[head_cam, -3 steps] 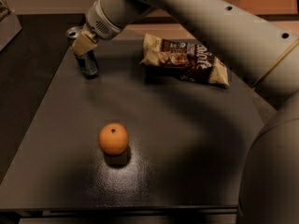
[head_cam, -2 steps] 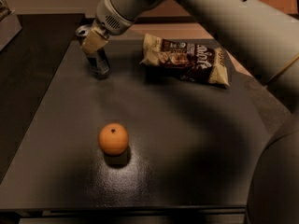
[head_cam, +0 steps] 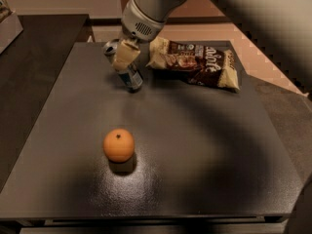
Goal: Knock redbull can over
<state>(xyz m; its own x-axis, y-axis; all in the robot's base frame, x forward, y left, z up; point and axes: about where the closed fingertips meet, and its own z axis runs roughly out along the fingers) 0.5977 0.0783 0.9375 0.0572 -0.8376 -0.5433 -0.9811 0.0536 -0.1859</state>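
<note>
Since a moment ago, our pale gripper point(head_cam: 125, 55) and the slim silver-grey and blue redbull can point(head_cam: 131, 78) have slid closer to the brown snack bag point(head_cam: 195, 62). The can is just beside the bag's end, leaning, its shiny top tipped away from the bag. It is not flat yet. Our gripper sits at the can's upper half, we think because a push up high tips a tall can easily. The gripper is shut, but we cannot tell whether it holds the can. The round orange fruit point(head_cam: 118, 145) sits well in front of the bag.
</note>
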